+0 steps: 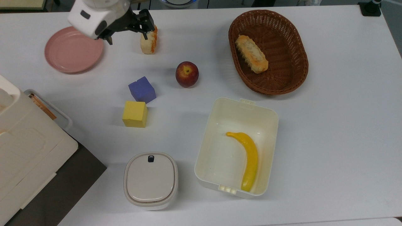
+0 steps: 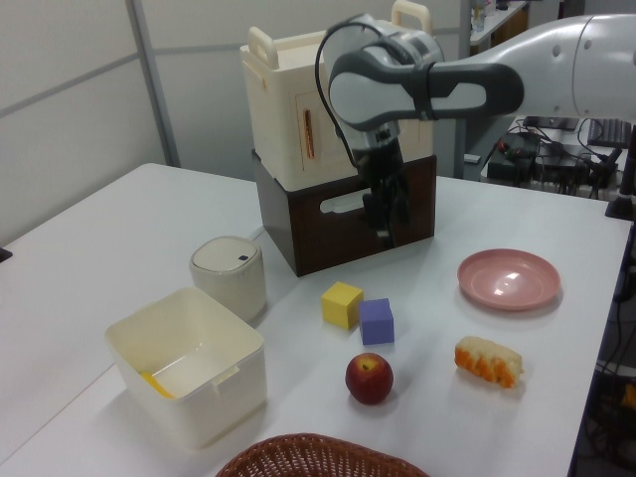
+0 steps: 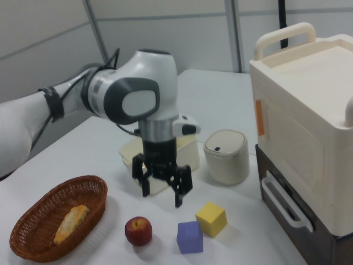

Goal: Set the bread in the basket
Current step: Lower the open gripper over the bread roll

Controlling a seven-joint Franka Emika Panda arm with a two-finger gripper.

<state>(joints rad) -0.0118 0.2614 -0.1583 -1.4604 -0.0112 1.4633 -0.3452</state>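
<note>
The bread (image 1: 149, 40) lies loose on the tabletop (image 1: 329, 125) just beside the end effector (image 3: 162, 187), which hangs above with fingers spread wide and empty, while the basket (image 1: 292, 78) sits well apart holding a longer loaf (image 1: 251, 53).

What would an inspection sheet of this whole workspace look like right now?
Surface: white table, flat and dry.
Job's things: bread lies on the table beside the pink plate; basket already holds a longer loaf.
Clutter: apple, purple cube, yellow cube, cream tub with a banana inside, lidded white container.
Grippers: gripper open, held above the table, holding nothing.
Cables: black cable running along the arm.
Surroundings: cream case on a dark brown box; wall panels behind.
</note>
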